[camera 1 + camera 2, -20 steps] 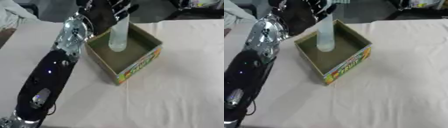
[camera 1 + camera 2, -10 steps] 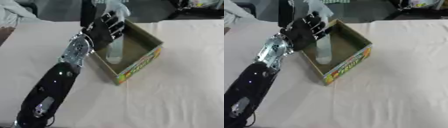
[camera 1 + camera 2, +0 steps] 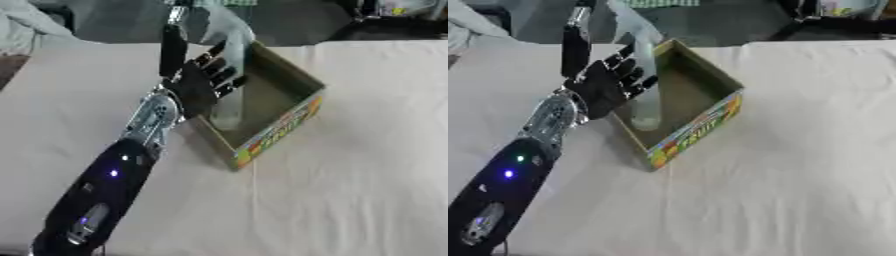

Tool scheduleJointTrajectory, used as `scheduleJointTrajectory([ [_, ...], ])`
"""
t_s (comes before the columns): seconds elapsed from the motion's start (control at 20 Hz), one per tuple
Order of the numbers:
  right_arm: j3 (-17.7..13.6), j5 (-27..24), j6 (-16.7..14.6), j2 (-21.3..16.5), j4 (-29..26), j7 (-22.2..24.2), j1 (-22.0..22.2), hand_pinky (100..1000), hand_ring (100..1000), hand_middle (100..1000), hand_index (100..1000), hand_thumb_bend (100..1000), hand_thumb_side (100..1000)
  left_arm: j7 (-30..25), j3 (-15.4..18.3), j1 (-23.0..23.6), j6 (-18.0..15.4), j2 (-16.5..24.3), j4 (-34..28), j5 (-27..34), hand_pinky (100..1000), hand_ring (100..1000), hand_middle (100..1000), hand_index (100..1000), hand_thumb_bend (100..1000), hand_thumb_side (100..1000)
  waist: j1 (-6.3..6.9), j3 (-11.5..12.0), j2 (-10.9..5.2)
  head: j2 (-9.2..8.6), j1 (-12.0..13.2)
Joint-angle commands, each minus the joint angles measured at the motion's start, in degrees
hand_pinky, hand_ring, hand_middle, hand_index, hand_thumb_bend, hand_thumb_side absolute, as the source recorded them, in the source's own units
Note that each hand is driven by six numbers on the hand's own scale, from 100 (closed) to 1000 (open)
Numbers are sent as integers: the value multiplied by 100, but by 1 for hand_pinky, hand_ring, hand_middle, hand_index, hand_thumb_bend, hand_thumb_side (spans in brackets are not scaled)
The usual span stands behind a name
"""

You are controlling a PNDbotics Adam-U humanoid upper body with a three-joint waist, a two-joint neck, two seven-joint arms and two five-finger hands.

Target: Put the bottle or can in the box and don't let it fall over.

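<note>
A pale translucent bottle (image 3: 648,102) stands upright inside the open cardboard box (image 3: 698,131), close to the box's left wall. The box has a colourful printed front and sits on the pale tablecloth. My left hand (image 3: 198,86) comes in from the lower left on its black and silver arm. It hovers at the box's left wall with fingers straight and spread, just in front of the bottle and covering part of its middle. Nothing is held in it. My right hand shows in neither view.
The pale cloth-covered table (image 3: 350,190) stretches wide to the right and front of the box. Dark objects (image 3: 385,15) stand along the far edge, and a white cloth bundle (image 3: 26,25) lies at the far left corner.
My left hand has let go of the bottle's top, opened its fingers and drawn back down to the left. The bottle stays standing in the box.
</note>
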Motion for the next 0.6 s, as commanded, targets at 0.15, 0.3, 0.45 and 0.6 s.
scheduleJointTrajectory([
  [0.15, -85, -18, -11, -163, -96, -30, -56, 790, 717, 628, 836, 100, 764, 14, 14, 29, 9, 100, 43, -70, 583, 344, 209, 865, 715, 689, -37, 61, -100, -53, -35],
  [0.3, -88, -14, -12, -169, -96, -30, -46, 790, 717, 628, 836, 100, 764, 51, 13, 127, 31, 172, 82, -99, 583, 347, 210, 863, 721, 681, -32, 108, -112, -55, -59],
  [0.45, -103, -4, -11, -192, -95, -42, -19, 790, 717, 628, 836, 100, 763, 94, 50, 275, 16, 297, 63, -127, 584, 349, 210, 862, 725, 675, -26, 161, -131, -61, -113],
  [0.6, -119, 1, -9, -213, -95, -58, 7, 790, 717, 629, 836, 100, 762, 140, 115, 448, -22, 456, -51, -163, 586, 351, 211, 860, 728, 674, -19, 205, -156, -53, -153],
])
